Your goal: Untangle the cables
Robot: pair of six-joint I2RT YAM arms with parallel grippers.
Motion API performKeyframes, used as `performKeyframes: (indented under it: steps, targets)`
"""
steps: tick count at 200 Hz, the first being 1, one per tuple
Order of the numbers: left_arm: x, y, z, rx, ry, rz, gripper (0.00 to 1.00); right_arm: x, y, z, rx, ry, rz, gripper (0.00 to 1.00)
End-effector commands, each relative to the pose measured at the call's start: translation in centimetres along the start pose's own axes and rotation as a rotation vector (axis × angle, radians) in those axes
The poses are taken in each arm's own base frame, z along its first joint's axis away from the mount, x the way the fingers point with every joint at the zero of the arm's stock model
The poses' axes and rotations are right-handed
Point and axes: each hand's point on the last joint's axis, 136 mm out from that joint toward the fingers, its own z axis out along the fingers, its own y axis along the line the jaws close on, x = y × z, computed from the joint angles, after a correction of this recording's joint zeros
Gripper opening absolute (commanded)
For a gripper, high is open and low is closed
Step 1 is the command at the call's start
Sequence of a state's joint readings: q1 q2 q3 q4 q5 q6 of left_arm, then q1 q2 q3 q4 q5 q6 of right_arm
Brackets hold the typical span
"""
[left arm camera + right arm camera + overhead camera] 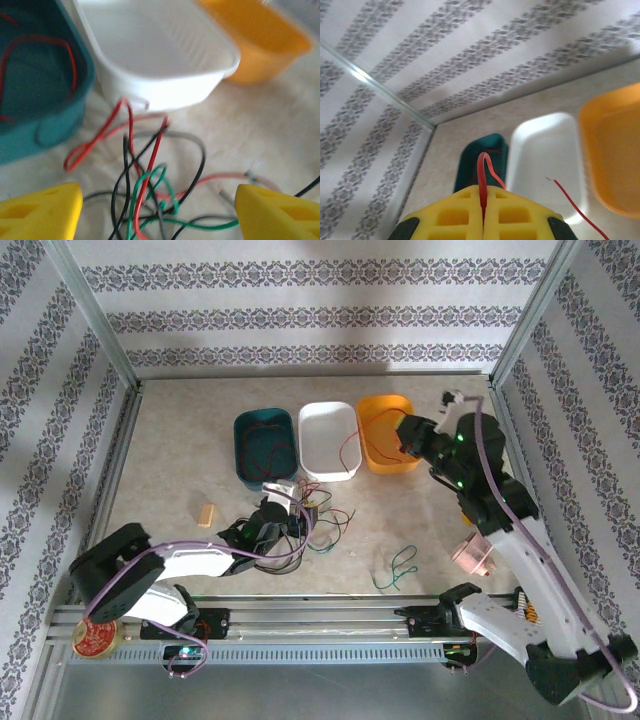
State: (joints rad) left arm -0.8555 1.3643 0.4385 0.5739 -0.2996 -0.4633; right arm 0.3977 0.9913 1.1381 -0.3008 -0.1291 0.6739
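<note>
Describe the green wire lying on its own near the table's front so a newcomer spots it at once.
Find the white plastic tray, middle of three at the back, and the tangle of red, black and green wires before it. Right of that tangle, nearer the front rail, lies a thin green wire, loosely looped. Unlike those, it lies alone on bare tabletop.

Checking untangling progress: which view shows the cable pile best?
Left wrist: the pile lies close, strands distinct. Top view shows it small, partly under the left arm. Right wrist shows one red wire, pinched.
</note>
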Motion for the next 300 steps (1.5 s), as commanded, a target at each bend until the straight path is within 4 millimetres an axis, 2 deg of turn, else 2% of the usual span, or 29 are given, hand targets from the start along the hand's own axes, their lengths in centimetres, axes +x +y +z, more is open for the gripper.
performKeyframes:
  steps: [1, 13, 22, 32, 43, 71, 86, 98, 144, 167, 228, 300]
  targets:
    - [-7.5, 0.9, -2.7, -0.089, -0.228, -0.074, 0.84, -1.4, 4.2, 3.0, -0.131, -0.023, -0.025, 0.00]
    - [-9.5, 4.2, -5.3, -0.278, -0.300, -0.133, 0.85, -1.0, 5.9, 5.1, -0.187, -0.001, -0.012, 0.00]
    - [-10.3, 7.7, -8.2, -0.469, -0.353, -0.196, 0.85, -0.5, 7.1, 6.7, -0.224, 0.018, -0.001, 0.00]
    - [-10.5, 10.8, -11.5, -0.639, -0.394, -0.252, 0.85, 0.2, 8.3, 8.4, -0.251, 0.044, 0.003, 0.00]
    - [-10.6, 13.0, -14.6, -0.750, -0.428, -0.269, 0.86, 1.1, 9.6, 10.1, -0.275, 0.071, 0.002, 0.00]
    - [-9.9, 15.7, -19.0, -0.847, -0.444, -0.265, 0.86, 3.1, 12.1, 13.8, -0.318, 0.121, 0.004, 0.00]
    - [-9.1, 16.8, -20.5, -0.862, -0.446, -0.289, 0.86, 4.5, 12.3, 16.3, -0.315, 0.156, 0.011, 0.00]
    - [-8.6, 17.3, -21.2, -0.861, -0.451, -0.311, 0.86, 5.8, 11.6, 18.5, -0.293, 0.187, 0.024, 0.00]
    - [-8.4, 17.5, -21.5, -0.849, -0.452, -0.308, 0.87, 11.4, 7.7, 25.4, -0.209, 0.292, 0.098, 0.00]
    - [-8.7, 17.1, -20.9, -0.841, -0.437, -0.280, 0.87, 14.5, 5.1, 27.6, -0.142, 0.345, 0.126, 0.00]
    - [-9.3, 15.6, -18.9, -0.787, -0.400, -0.205, 0.87, 20.4, 1.9, 29.2, 0.013, 0.451, -0.009, 0.00]
    - [-10.3, 14.4, -17.7, -0.744, -0.399, -0.173, 0.87, 23.9, -1.2, 31.7, 0.149, 0.539, -0.118, 0.00]
